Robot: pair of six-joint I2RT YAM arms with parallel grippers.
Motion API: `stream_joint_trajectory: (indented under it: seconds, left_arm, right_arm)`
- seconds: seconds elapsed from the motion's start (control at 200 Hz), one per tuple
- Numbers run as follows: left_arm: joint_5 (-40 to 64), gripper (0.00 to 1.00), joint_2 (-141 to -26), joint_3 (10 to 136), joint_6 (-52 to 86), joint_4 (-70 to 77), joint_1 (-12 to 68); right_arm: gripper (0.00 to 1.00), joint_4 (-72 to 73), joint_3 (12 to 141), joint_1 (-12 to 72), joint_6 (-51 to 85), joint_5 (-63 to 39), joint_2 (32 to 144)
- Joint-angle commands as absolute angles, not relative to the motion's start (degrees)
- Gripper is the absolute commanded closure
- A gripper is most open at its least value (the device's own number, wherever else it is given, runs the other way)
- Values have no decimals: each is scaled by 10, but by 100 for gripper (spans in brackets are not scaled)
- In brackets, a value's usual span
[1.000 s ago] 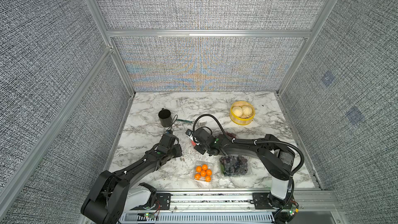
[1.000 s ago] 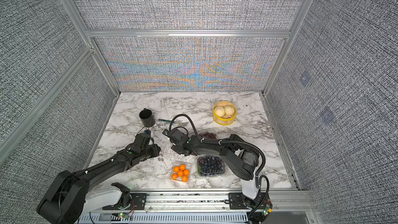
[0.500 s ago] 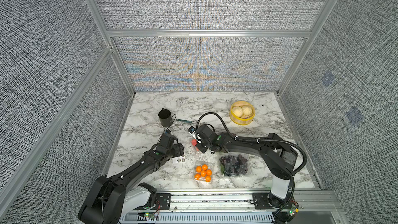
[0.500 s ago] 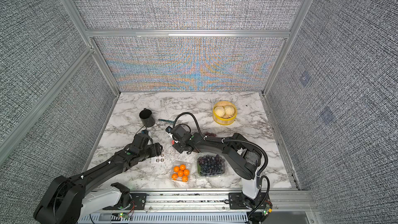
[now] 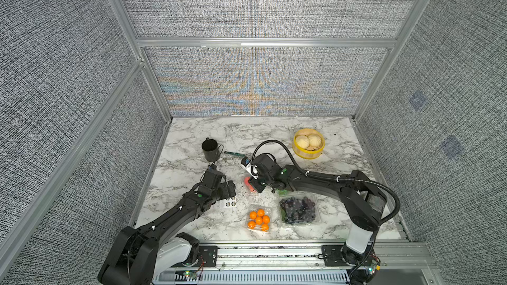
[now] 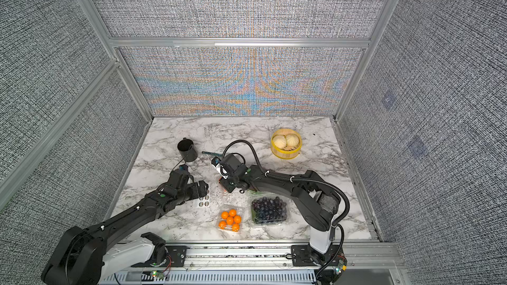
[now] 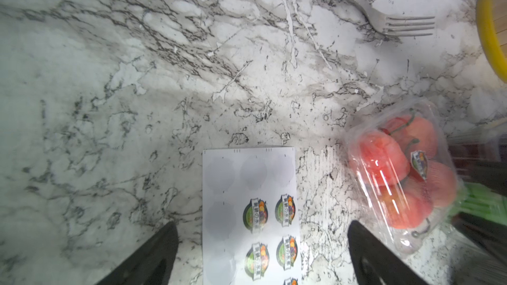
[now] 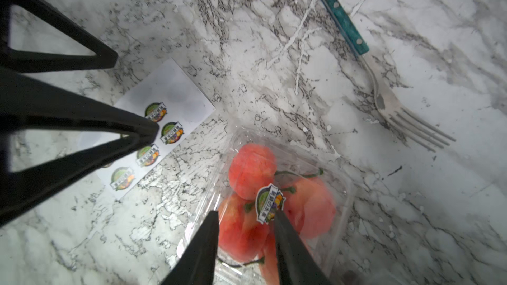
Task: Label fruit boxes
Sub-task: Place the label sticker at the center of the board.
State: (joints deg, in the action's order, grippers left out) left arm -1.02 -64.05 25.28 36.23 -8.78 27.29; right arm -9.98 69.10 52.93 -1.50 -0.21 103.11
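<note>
Right gripper [image 8: 246,213] just let go: my jaws part-open, empty. Sticker [image 8: 270,203] now on tomato box [image 8: 252,171], mid-table, right of sheet [image 7: 248,187]. Left gripper [image 7: 262,223] spread wide, sheet released. Box labelled, I reckon.

Only text I can spot is on the fruit labels: round stickers [image 7: 255,216] with a white banner of dark East Asian characters, too small to read. Several are on the white sticker sheet [image 7: 219,176]. One more label [image 8: 270,203] is on the tomato box [image 8: 315,209], at 2 o'clock from the sheet in both top views.
</note>
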Motion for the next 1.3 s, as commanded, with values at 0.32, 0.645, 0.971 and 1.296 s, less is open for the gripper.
stream_joint_trajectory:
  seconds: [0.32,0.645,0.971,1.296]
  left_arm:
    - [2,2,-628,258,358,-91,273]
    - [13,2,-638,261,358,-94,273]
    - [18,2,-636,261,356,-96,273]
    - [24,2,-626,261,357,-107,273]
  right_arm:
    - [100,-129,721,529,-28,34,1067]
    - [100,-123,725,527,-26,40,1105]
    - [98,-111,693,528,-19,83,1100]
    - [73,-84,689,525,-12,44,1079]
